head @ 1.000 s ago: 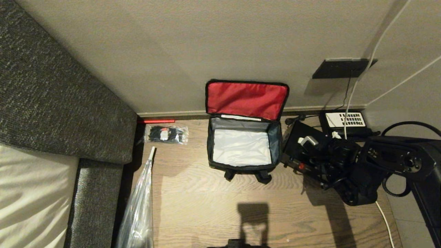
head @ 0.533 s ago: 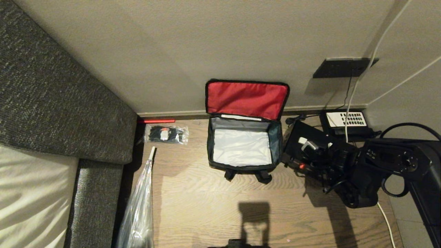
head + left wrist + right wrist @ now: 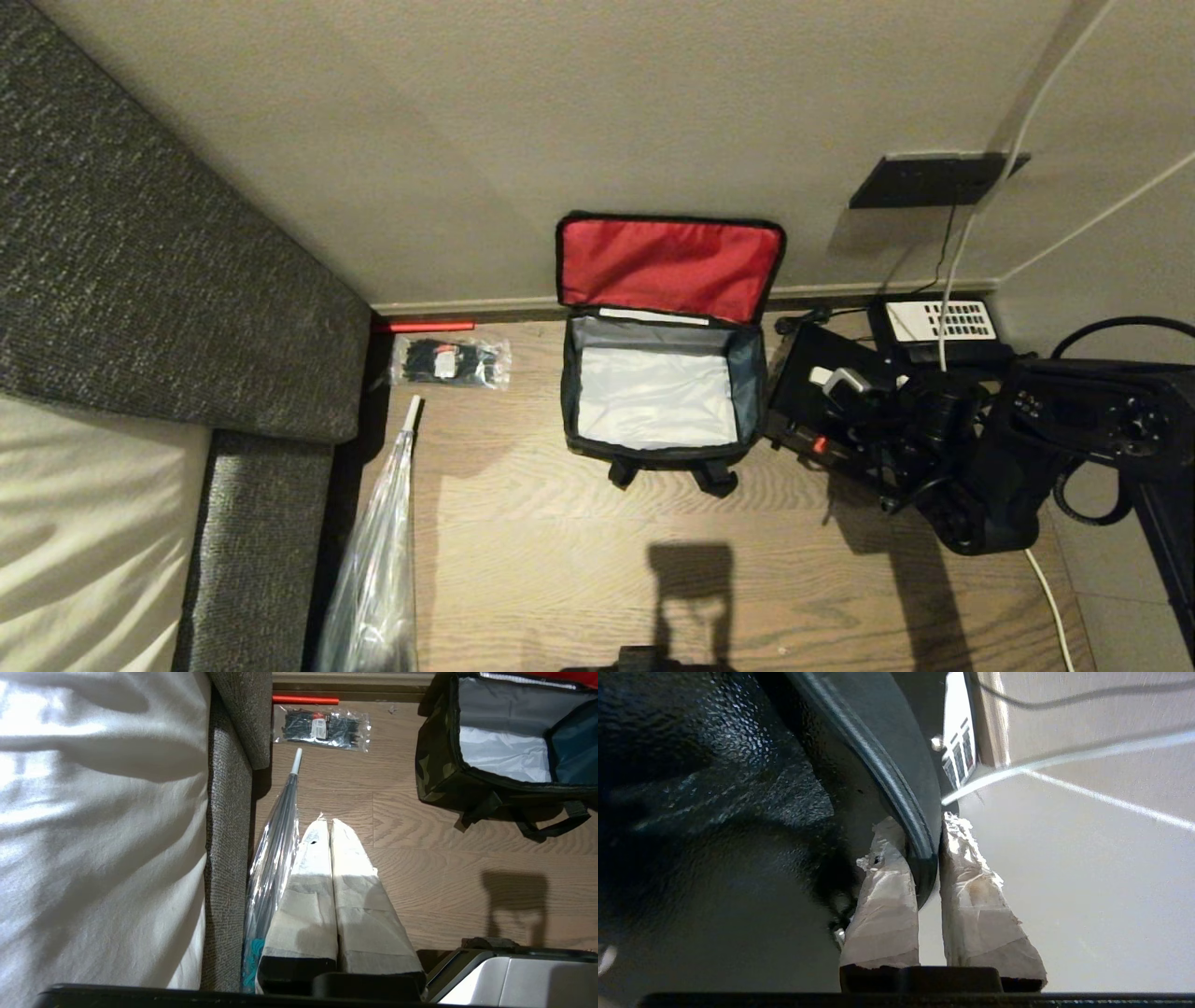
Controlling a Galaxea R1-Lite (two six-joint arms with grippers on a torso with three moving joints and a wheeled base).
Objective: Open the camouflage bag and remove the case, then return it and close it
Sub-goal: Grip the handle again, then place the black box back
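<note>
So on the far left there's a grey upholstered sofa (image 3: pixel 140 280) with a white cushion (image 3: pixel 84 523) on it, sitting right up against the wall. Tucked beside it on the wood floor (image 3: pixel 560 560) is a clear plastic umbrella (image 3: pixel 373 569) lying lengthwise, and beyond that, close to the skirting, a small packet of black cable ties (image 3: pixel 450 362) with a thin red stick (image 3: pixel 425 328) just behind it.

The left gripper (image 3: pixel 325 826) hangs over the floor next to that plastic umbrella, nowhere near the action; its taped fingers (image 3: pixel 310 868) are pressed together with nothing between them.

Middle of the scene: the camouflage bag (image 3: pixel 661 397) stands on the floor against the wall, lid flipped up so the red lining faces out, silvery inside fully on show.

Just right of the bag is the case (image 3: pixel 817 378), black and flat, tilted up with one edge raised. The right gripper (image 3: pixel 924 854) has come in from the right side, and its fingers (image 3: pixel 885 896) are clamped tight onto the rim of the case, one finger on each side of the edge. A small red mark shows on the case's near edge.

Behind the case, by the wall, sits a black telephone (image 3: pixel 938 322) with a white keypad, a white cable (image 3: pixel 971 205) running up past a dark wall plate (image 3: pixel 934 179).
</note>
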